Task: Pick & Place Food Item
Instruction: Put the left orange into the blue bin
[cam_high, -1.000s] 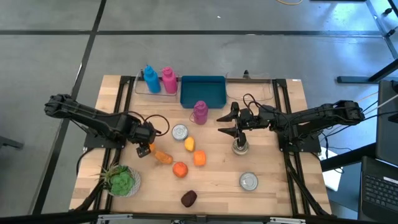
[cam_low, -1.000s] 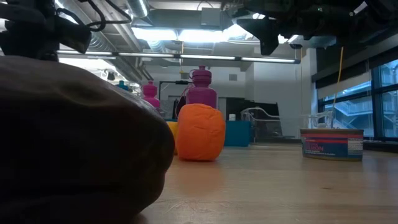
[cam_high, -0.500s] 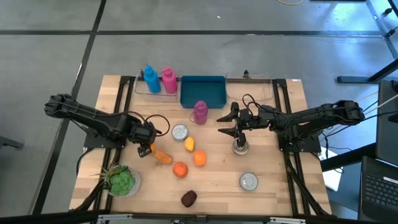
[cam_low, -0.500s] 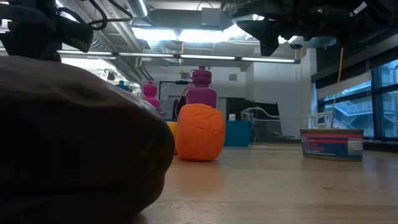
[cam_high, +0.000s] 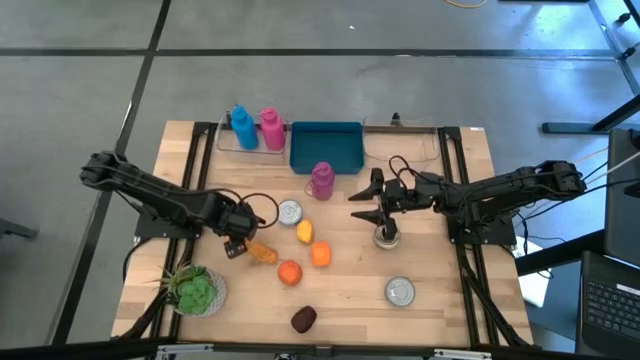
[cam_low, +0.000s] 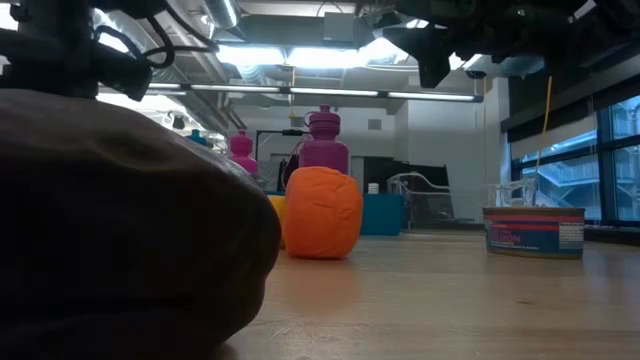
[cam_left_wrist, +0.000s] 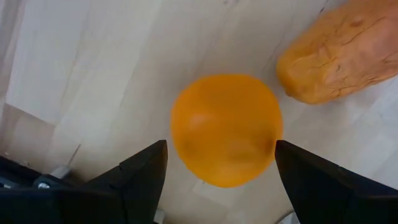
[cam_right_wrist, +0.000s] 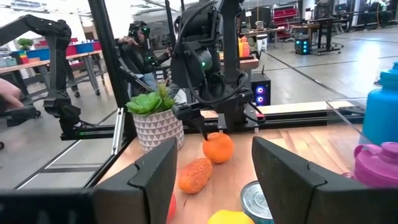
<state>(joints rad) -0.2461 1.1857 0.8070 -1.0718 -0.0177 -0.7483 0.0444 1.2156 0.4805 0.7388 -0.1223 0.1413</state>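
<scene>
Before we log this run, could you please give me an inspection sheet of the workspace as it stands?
Surface: wooden table, no spills seen.
Job's things: orange fruit on the wood directly below the left hand; orange oblong piece close beside it; more orange and yellow food items mid-table; dark food item near the front edge.
Clutter: blue bottle and pink bottle at the back, purple bottle, blue tray, two cans, potted plant.
Hands: left hand open, straddling the fruit; right hand open, above the table near a small jar.
Cables: loops on both arms.
Surroundings: person beyond the table.
</scene>
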